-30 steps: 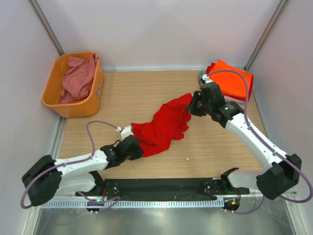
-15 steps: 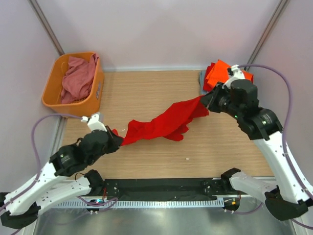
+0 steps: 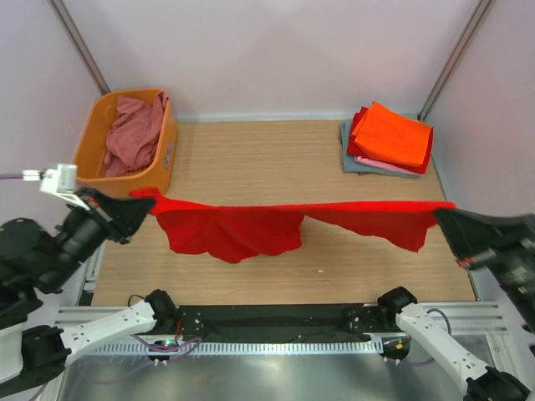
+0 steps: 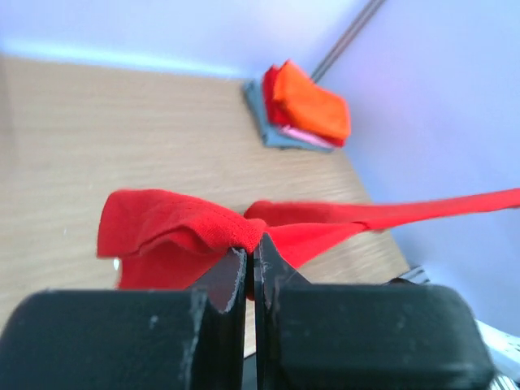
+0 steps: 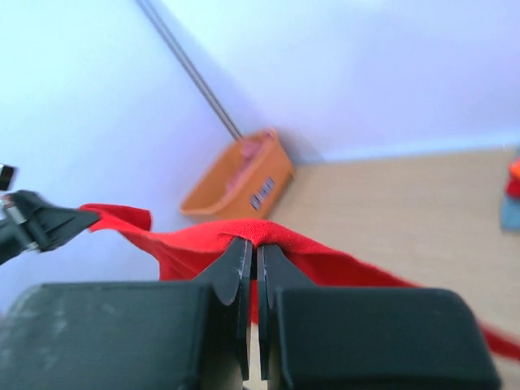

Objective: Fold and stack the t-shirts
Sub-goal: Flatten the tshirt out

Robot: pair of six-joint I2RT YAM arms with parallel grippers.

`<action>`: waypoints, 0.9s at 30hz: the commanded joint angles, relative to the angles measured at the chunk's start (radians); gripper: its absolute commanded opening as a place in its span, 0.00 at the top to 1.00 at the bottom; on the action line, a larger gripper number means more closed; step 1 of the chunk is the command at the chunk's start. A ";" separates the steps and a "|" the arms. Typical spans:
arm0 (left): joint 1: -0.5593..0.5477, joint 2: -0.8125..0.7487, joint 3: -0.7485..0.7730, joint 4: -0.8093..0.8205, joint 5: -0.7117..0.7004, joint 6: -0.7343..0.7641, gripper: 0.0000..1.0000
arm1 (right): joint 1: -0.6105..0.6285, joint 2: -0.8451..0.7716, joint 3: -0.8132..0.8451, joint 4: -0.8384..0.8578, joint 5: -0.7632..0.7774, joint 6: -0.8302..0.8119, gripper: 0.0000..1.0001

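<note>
**Item 1. Left gripper (image 4: 250, 258).** The jaws are clenched on a bunched edge of the large bright red soft t-shirt (image 3: 242, 227). The cloth is seen pinched right at the fingertips in the left wrist view.

**Item 2. Right gripper (image 5: 253, 248).** The jaws are likewise clamped on the opposite edge of the same shirt, with a small ridge of red fabric standing above the tips.

**Item 3. Purpose of the hold.** The shirt is drawn out into a long band between the two grips and suspended above the light wooden table (image 3: 251, 159). Its top edge is taut, and loose folds sag left of centre. This is judged to be a spreading step, so the garment can be laid flat before folding.

**Item 4. Arm pose.** Both arms are raised and set wide apart. The left wrist is carried out past the table's left edge, near the basket, and the right wrist past the right edge. The fingers are pointed inward, toward each other.

**Item 5. Stack of folded t-shirts (image 3: 389, 140).** It is kept at the far right corner, orange on top of red, pink and grey-blue, well apart from the held shirt.

**Item 6. Orange plastic basket (image 3: 92, 167).** It is stood at the far left and holds a crumpled dusty rose t-shirt (image 3: 134, 129), judged to be awaiting folding.
</note>
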 commanded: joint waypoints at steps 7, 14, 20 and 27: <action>0.272 0.222 0.571 -0.022 0.449 0.322 1.00 | -0.016 -0.034 0.234 0.050 -0.090 -0.082 0.99; 0.452 0.273 0.692 0.039 0.600 0.323 1.00 | -0.014 0.060 0.351 0.055 -0.001 -0.142 0.98; 0.466 0.322 0.536 0.118 0.553 0.378 1.00 | -0.004 0.120 0.190 0.164 0.080 -0.206 0.99; 0.474 0.538 0.272 0.301 0.333 0.574 1.00 | 0.004 0.402 -0.062 0.203 0.385 -0.209 0.99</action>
